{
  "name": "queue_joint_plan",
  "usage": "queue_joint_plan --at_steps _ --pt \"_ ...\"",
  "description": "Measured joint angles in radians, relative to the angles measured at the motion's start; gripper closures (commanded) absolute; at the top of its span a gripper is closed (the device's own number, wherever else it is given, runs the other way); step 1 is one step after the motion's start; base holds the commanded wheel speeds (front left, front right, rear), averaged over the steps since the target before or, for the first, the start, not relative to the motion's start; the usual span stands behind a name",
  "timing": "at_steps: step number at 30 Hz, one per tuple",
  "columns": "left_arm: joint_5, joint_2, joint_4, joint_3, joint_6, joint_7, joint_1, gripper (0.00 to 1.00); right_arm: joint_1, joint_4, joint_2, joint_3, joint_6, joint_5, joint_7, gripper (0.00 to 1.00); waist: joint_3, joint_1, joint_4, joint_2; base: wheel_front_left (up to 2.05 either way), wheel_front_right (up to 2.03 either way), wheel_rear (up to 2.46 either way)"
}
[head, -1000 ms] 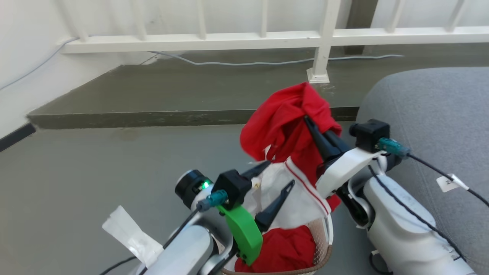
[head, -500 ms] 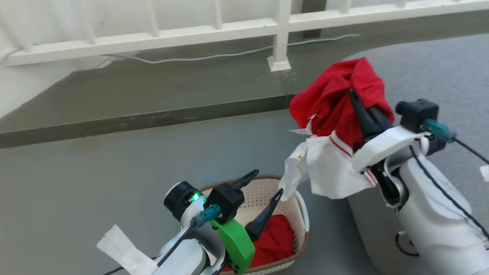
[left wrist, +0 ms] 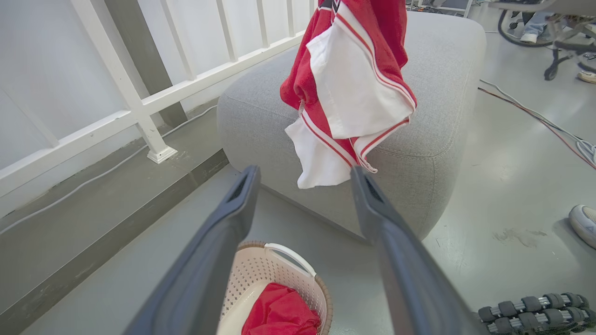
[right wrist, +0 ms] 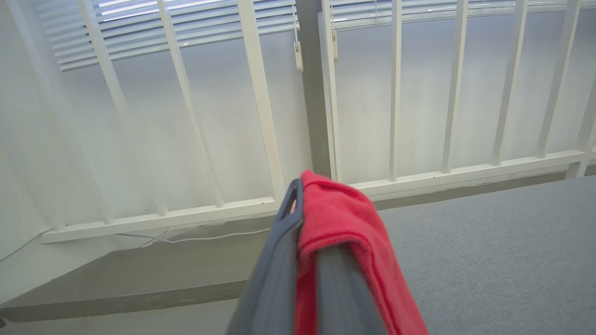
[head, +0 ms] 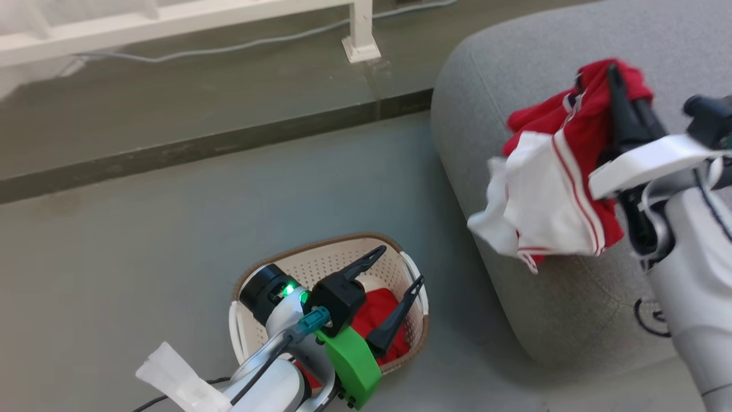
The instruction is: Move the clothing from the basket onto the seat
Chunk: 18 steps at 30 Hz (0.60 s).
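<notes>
The cream basket (head: 320, 257) stands on the floor at the lower middle of the head view, with a red piece of clothing (head: 374, 312) inside. My left gripper (head: 400, 264) hangs open just above it, nothing between its fingers. My right gripper (head: 615, 71) is shut on a red and white garment (head: 549, 194), which dangles over the front left edge of the grey seat (head: 543, 57). The left wrist view shows that garment (left wrist: 354, 83) hanging in front of the seat (left wrist: 447, 93), beyond the open gripper (left wrist: 305, 172). In the right wrist view red cloth (right wrist: 344, 218) drapes over my shut gripper (right wrist: 307, 204).
A white railing (head: 171, 23) with a post base (head: 361, 51) and a grey cable (head: 229, 48) runs along a raised step (head: 229, 143) behind the basket. Right of the seat lie floor cables (left wrist: 535, 116), a person's shoe (left wrist: 584, 223) and a black roller (left wrist: 531, 311).
The head camera has swung right and down. My right gripper has carried the red and white garment from above the basket to over the seat. The left gripper stays open over the basket.
</notes>
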Motion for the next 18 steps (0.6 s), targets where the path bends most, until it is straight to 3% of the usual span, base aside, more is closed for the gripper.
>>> queue_joint_plan --at_steps 18 --pt "0.04 0.019 -0.051 -0.014 -0.001 0.043 -0.049 0.0 -0.23 0.044 -0.163 -0.18 -0.036 0.005 -0.001 1.0 0.168 0.0001 -0.025 0.0 0.0 0.0 0.0"
